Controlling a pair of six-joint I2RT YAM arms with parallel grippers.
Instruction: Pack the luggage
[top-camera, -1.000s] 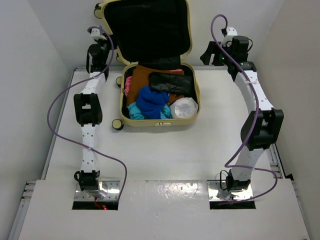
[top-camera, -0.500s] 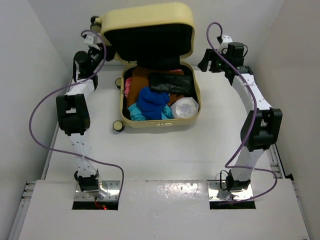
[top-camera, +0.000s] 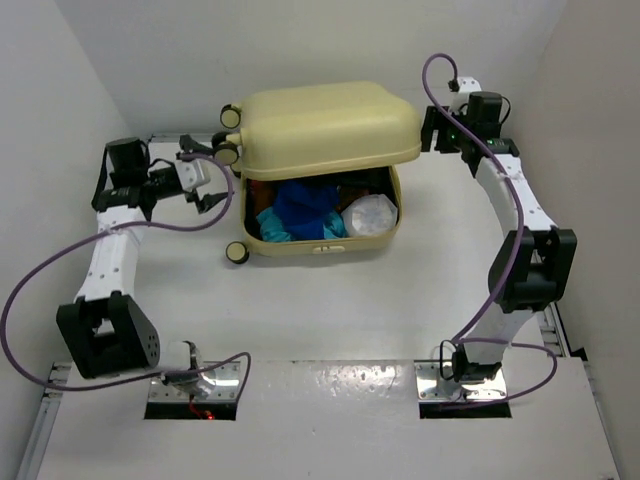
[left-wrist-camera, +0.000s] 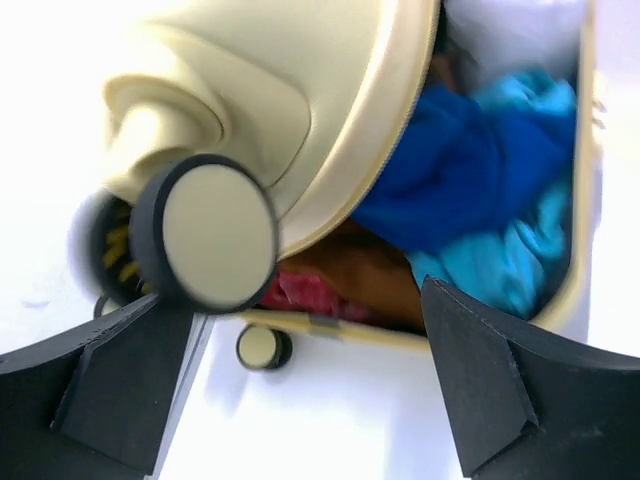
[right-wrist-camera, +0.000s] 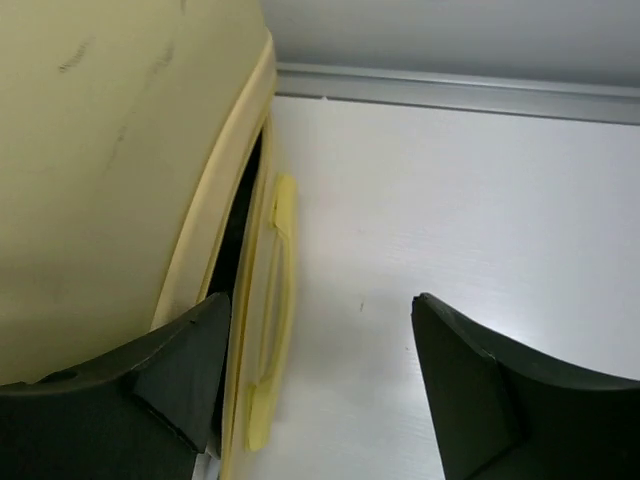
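Observation:
The luggage (top-camera: 330, 125) lies at the back middle of the table, its cream lid tilted low over the base with a gap at the front. Blue cloth (top-camera: 305, 198), teal cloth (top-camera: 268, 226) and a white bundle (top-camera: 370, 212) show in the gap. My left gripper (top-camera: 212, 175) is open beside the luggage's left wheels (left-wrist-camera: 205, 235), holding nothing. In the left wrist view, blue cloth (left-wrist-camera: 470, 170) and red cloth (left-wrist-camera: 300, 295) sit under the lid edge (left-wrist-camera: 360, 150). My right gripper (top-camera: 430, 125) is open at the lid's right side, with nothing between its fingers (right-wrist-camera: 180, 370).
The luggage's pale side handle (right-wrist-camera: 275, 310) runs next to the right gripper's left finger. A small wheel (top-camera: 235, 252) sticks out at the base's front left corner. White walls close in behind and at both sides. Purple cables loop off both arms.
The lid has swung down from upright to almost shut over the base. My left arm swung out to the left and its gripper opened wide. The right arm barely moved.

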